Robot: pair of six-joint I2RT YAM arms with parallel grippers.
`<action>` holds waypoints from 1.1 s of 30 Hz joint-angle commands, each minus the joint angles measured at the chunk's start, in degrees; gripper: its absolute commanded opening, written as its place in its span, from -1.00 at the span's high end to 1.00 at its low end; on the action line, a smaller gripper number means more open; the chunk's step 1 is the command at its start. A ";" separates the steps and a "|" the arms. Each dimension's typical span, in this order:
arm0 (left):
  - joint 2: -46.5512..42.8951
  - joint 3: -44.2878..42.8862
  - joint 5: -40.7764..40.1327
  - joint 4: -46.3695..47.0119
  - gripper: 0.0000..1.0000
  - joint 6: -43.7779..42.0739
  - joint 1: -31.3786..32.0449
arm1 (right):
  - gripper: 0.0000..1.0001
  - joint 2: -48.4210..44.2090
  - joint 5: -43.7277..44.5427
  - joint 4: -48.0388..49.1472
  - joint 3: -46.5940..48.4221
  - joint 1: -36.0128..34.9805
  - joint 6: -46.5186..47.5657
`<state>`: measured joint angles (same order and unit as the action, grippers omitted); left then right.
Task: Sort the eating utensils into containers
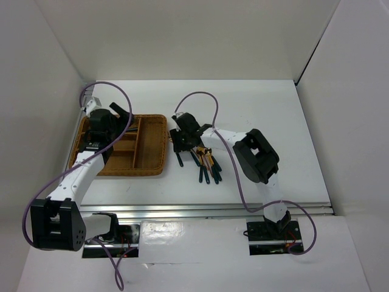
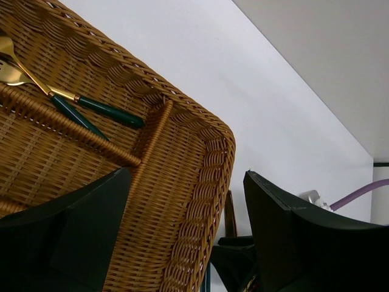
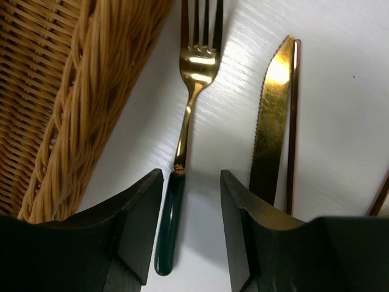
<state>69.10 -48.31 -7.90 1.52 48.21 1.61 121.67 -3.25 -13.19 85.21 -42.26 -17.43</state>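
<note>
The right tool is spread, with nothing pinched yet. The fork is straddled: its green handle lies on the counter between the two fingers, closer to the finger on the tray side. The step in hand is judged to be the fork pick-up.

The knife lies just beside the fork and roughly parallel, its lower end hidden behind the other finger. A chopstick runs along the knife's outer edge; whether they touch cannot be told. The tray rim runs along the fork's other side, near but apart.

For a clean grasp:
- The tool should be centred on the handle before it is closed.
- It should be lowered until the fingertips reach the counter.
- The handle should be gripped just below the gold neck, so the knife isn't caught.
- The handle is thin and slick, so roll or slip is likely if it is pinched off-centre.
- The fork should be lifted high enough to clear the rim.

More utensils are bunched on the counter next to the right tool, outside the tray.

Farther off, the left tool is spread and empty, held above the tray. Two green-handled pieces are already laid in a far compartment behind a divider. Their heads are partly cut off, so the matching compartment for the fork cannot be confirmed.
</note>
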 commanded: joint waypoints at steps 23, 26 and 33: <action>-1.95 1.91 -4.23 -0.46 -0.82 -5.84 0.06 | 0.69 5.86 10.89 -7.55 2.25 -1.77 -1.29; -1.95 1.91 -1.95 -0.46 -0.82 -6.46 0.06 | 0.97 6.39 13.43 -9.22 2.24 -1.77 -1.90; -1.95 3.66 23.51 6.02 -0.84 -9.62 0.06 | 1.00 1.48 11.69 -11.16 4.18 -1.16 -3.14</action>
<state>68.77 -46.17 0.80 1.63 41.34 1.56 124.29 7.31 -16.69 89.38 -43.72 -20.14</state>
